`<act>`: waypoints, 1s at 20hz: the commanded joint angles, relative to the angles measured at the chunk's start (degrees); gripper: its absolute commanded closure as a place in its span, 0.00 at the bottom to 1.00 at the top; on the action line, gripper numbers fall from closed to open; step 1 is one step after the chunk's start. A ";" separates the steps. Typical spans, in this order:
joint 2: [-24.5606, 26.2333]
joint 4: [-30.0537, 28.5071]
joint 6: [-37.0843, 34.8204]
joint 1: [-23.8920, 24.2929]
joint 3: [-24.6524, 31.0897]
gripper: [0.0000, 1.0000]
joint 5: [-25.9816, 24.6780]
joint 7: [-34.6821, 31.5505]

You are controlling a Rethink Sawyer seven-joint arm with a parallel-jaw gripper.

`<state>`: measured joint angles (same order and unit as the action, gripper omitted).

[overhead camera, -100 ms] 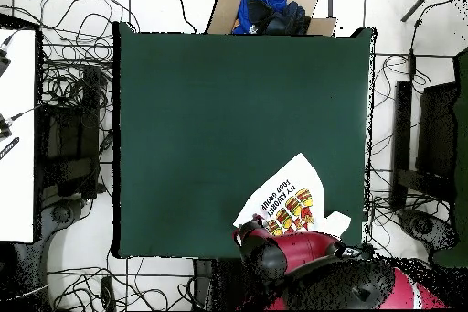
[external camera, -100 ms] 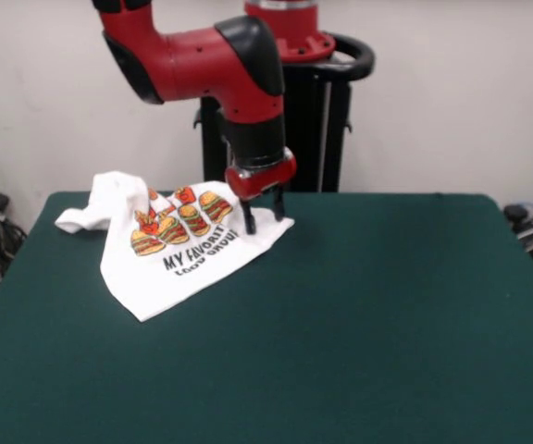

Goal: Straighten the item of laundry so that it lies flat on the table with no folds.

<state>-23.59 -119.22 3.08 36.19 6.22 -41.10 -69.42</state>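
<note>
We see a dark green counter [external camera, -100 ms: 359,314] in front of a plain pale wall. From overhead, the floor around it is strewn with tangled black cables [overhead camera, -100 ms: 73,80], and an open cardboard box [overhead camera, -100 ms: 270,2] beyond the counter's far edge holds blue and dark cloth [overhead camera, -100 ms: 270,14].

The white T-shirt [external camera, -100 ms: 169,254] lies near the counter's edge on the robot's side, crumpled and folded over, its burger print and the words "MY FAVORITE" facing up; one bunched sleeve [external camera, -100 ms: 86,217] trails off to the side.

The gripper [external camera, -100 ms: 263,215] stands upright at the shirt's corner, its two dark jaws set apart with their tips down at the fabric; we cannot tell whether any cloth is pinched between them. Overhead, the red arm [overhead camera, -100 ms: 302,253] covers part of the shirt, and the second line of print reads "FOOD GROUP", upside down.
</note>
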 commanded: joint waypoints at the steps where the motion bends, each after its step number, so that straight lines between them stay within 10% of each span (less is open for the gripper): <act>1: 6.56 5.78 -0.88 -0.75 1.17 1.00 3.29 -11.12; 20: -0.07 -2.27 -1.27 5.25 10.92 1.00 4.47 -11.56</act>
<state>-23.92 -120.14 3.05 39.28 8.12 -40.65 -69.42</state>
